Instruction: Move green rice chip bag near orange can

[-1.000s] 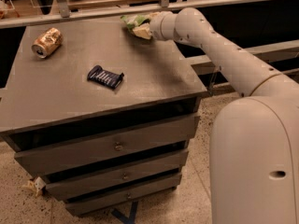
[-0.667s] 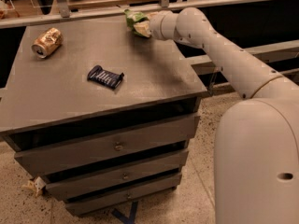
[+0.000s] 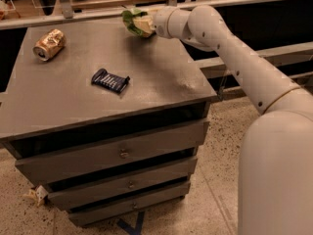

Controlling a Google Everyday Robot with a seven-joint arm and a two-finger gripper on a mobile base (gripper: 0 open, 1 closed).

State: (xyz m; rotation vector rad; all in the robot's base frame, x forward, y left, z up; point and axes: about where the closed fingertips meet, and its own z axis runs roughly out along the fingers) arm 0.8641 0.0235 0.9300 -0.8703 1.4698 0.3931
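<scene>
The green rice chip bag (image 3: 134, 22) is a wrinkly green bag with white patches, held up off the cabinet top at its back edge, right of centre. My gripper (image 3: 145, 24) is shut on the green rice chip bag, with the white arm reaching in from the right. The orange can (image 3: 49, 44) lies on its side at the back left of the cabinet top (image 3: 156, 77), far to the left of the bag.
A flat dark blue wrapper (image 3: 110, 81) lies in the middle of the cabinet top. The cabinet has three drawers (image 3: 120, 153) below. A rail and shelf run behind the back edge. A scrap of litter (image 3: 36, 196) lies on the floor at the lower left.
My gripper has moved left along the back edge with the green bag in it, and the bag sits slightly higher. The can and the wrapper have not moved.
</scene>
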